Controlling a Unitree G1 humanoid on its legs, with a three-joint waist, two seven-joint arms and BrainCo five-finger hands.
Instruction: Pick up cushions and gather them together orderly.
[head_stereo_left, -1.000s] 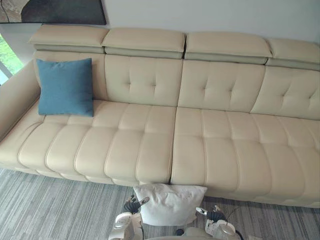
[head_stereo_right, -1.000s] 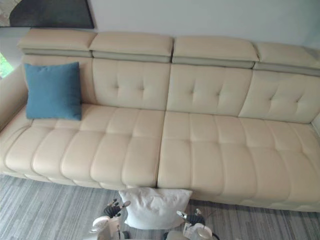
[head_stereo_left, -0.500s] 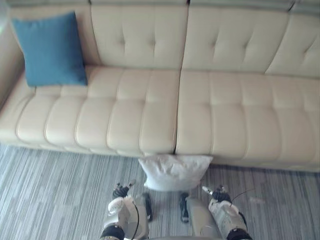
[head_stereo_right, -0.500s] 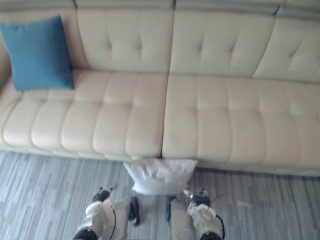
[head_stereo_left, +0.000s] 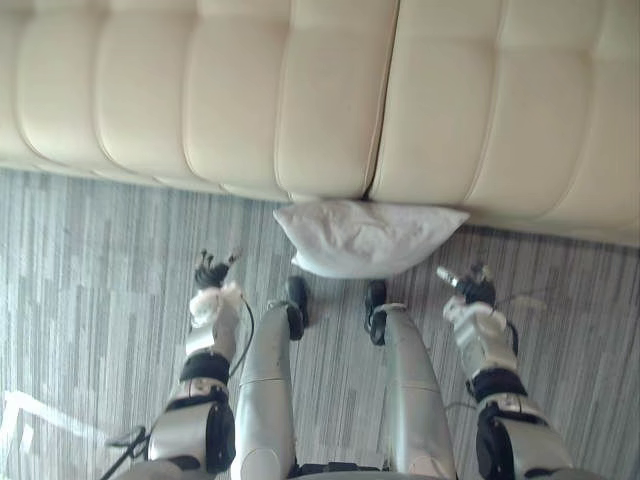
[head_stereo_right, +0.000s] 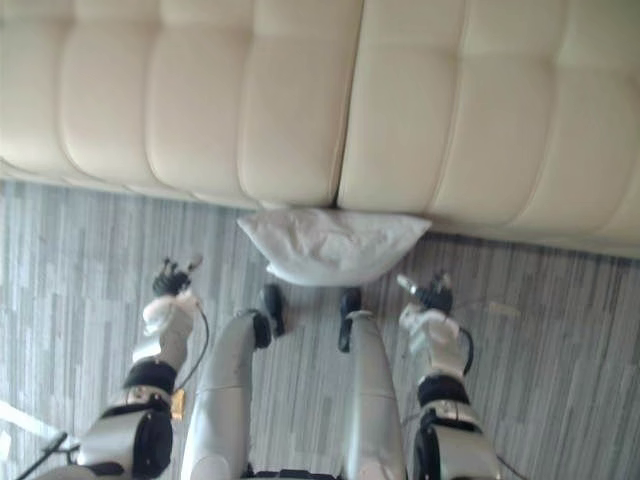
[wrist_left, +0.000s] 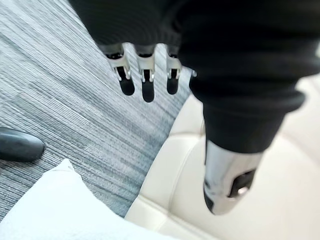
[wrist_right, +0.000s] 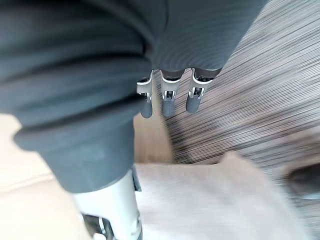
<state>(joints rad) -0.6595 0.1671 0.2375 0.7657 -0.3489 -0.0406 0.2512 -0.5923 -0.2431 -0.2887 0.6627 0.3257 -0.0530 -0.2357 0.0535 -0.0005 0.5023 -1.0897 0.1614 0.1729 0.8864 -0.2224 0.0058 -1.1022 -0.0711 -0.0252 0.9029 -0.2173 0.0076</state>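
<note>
- Nearest to me, my left hand (head_stereo_left: 213, 286) hung low over the grey striped carpet (head_stereo_left: 90, 260). In its wrist view its fingers (wrist_left: 147, 83) were straight and spread from the thumb, with nothing in its grasp.
- My right hand (head_stereo_left: 470, 296) hung on the other side at about the same depth. In its own wrist view its fingers (wrist_right: 168, 98) were also straight and slack, the thumb stood apart, and it gripped nothing.
- Just past both hands, and between them, I saw the white cushion (head_stereo_left: 368, 238) standing on edge on the carpet. It was near each hand but touched neither.
- The cushion's top edge leaned against the front of the cream sofa (head_stereo_left: 330, 100), right below the seam where two seat sections met.
- Farthest off, the sofa's padded seat ran across the whole width of the head views, its ribbed panels reaching to the upper edge.
</note>
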